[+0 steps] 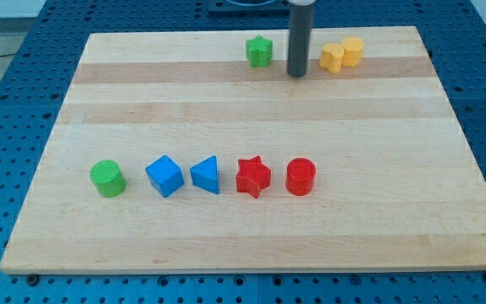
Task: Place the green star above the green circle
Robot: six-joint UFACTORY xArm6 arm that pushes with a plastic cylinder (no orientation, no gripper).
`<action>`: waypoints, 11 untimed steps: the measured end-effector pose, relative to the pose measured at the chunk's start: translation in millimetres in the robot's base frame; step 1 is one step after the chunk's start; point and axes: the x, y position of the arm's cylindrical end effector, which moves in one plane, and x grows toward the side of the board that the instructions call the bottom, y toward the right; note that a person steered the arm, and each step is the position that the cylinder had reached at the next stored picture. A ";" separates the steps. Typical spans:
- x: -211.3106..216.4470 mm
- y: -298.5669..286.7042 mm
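The green star [260,51] sits near the view's top, a little right of the middle of the wooden board [251,127]. The green circle [108,178] sits low at the view's left. My tip [298,74] rests on the board just right of the green star, with a small gap between them, and left of the two yellow blocks. The rod rises straight up out of the view's top.
Two yellow blocks [342,55] stand side by side at the view's top right. A row runs right of the green circle: blue cube [164,176], blue triangle [206,175], red star [253,177], red circle [300,177]. Blue pegboard surrounds the board.
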 end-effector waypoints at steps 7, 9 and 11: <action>78.3 -144.5; 112.6 -191.5; 112.6 -271.7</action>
